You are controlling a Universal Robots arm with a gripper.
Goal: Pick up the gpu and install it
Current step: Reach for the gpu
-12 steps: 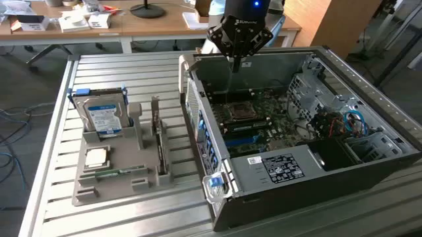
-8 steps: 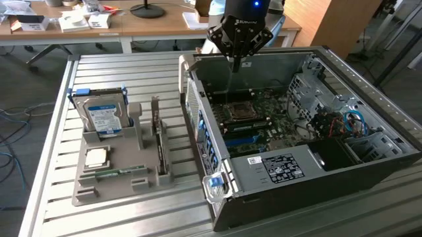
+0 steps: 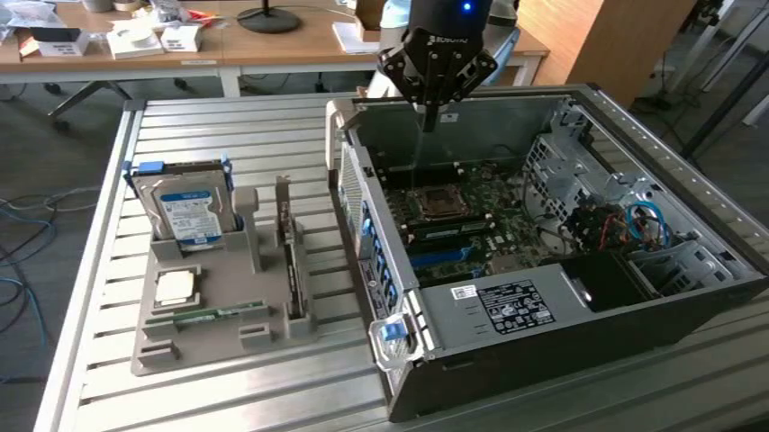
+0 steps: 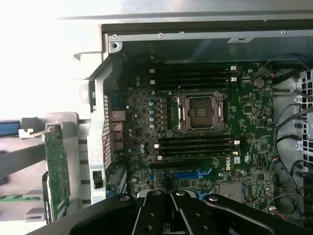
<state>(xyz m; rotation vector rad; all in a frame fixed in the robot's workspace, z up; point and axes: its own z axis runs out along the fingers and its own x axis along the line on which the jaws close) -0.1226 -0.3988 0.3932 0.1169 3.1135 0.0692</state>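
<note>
The gpu (image 3: 287, 236) is a thin dark card standing on its long edge in a slot of the grey holder (image 3: 193, 346), on the exterior view's left. In the wrist view the gpu (image 4: 57, 171) appears edge-on, greenish, outside the case wall. My gripper (image 3: 429, 114) hangs over the rear of the open computer case (image 3: 565, 346), well away from the card, fingers together and holding nothing. From the wrist, the gripper (image 4: 170, 197) sits above the motherboard (image 4: 249, 112), close to the blue expansion slot (image 4: 190, 173).
The holder also carries a silver hard drive with a blue label (image 3: 183, 211), a processor chip (image 3: 176, 286) and a narrow green memory stick (image 3: 219, 313). An empty processor socket (image 4: 201, 111) and memory slots lie on the board. Cables (image 3: 635, 223) crowd the case's right side.
</note>
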